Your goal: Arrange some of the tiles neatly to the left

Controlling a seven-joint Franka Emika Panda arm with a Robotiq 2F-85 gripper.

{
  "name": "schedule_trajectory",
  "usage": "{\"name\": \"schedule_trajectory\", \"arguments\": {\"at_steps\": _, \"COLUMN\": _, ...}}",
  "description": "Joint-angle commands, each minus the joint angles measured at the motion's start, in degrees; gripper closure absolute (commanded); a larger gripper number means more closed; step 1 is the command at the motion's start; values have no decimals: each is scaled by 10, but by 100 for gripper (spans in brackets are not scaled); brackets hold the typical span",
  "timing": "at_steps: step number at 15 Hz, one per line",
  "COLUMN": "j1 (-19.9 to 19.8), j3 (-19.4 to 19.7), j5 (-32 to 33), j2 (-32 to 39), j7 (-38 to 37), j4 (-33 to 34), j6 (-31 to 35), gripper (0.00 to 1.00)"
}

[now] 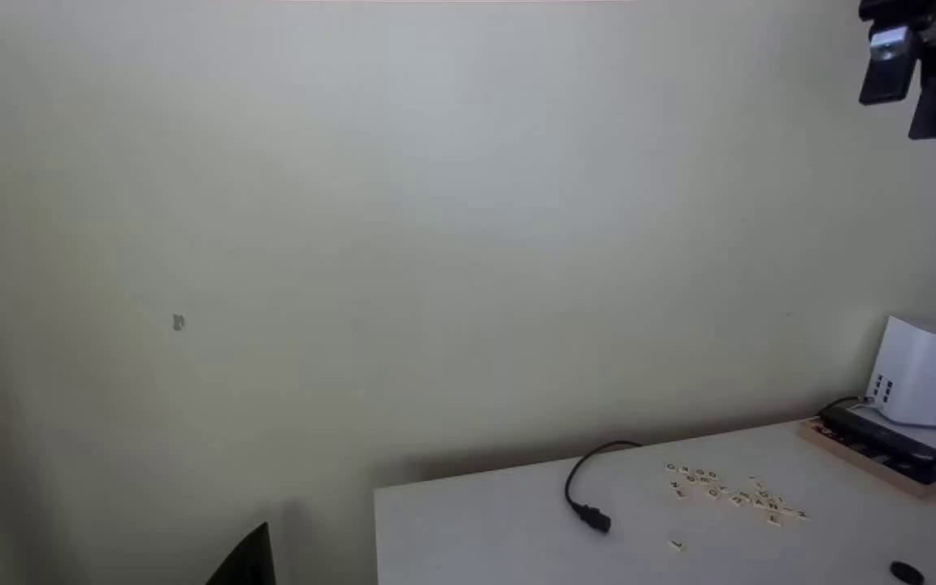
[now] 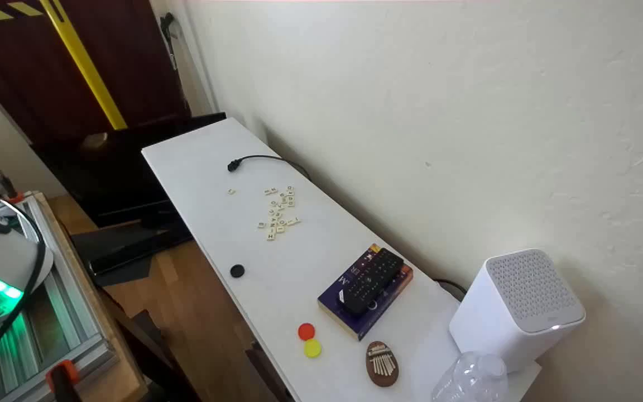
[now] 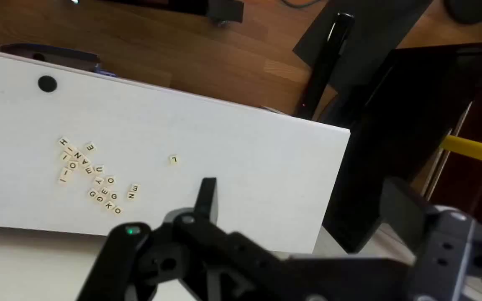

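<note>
Tile cluster (image 3: 88,170) slanting down-right in wrist view, letters (image 3: 77,155) turned variously, 1 tile (image 3: 174,159) apart, gripper (image 3: 299,188) wide

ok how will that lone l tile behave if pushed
The L tile is small and looks flat, so it is probably light and should slide rather than roll. The white tabletop looks smooth, so the tile may skid easily. It lies apart, so a short push probably won't disturb other tiles.

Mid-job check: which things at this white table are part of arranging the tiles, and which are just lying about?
Part of the job: letter tiles, including the L tile lying apart; gripper.
Just lying about: black cable; black disc; red disc; yellow disc; book; remote; thumb piano; white box; clear bottle.
</note>
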State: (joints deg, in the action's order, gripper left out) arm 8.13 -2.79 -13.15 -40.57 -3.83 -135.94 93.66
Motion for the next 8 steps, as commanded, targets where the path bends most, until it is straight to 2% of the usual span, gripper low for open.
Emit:
{"name": "schedule_trajectory", "arguments": {"at_steps": 1, "j1": -12, "j3": -9, "j5": -5, "j2": 0, "j7": 6, "j4": 2, "j6": -3, "gripper": 0}}
{"name": "schedule_trajectory", "arguments": {"at_steps": 5, "j1": -12, "j3": -9, "j5": -5, "j2": 0, "j7": 6, "j4": 2, "j6": -3, "gripper": 0}}
{"name": "schedule_trajectory", "arguments": {"at_steps": 8, "j1": -40, "j3": -10, "j5": 6, "j2": -2, "j7": -23, "j4": -35, "j6": 31, "gripper": 0}}
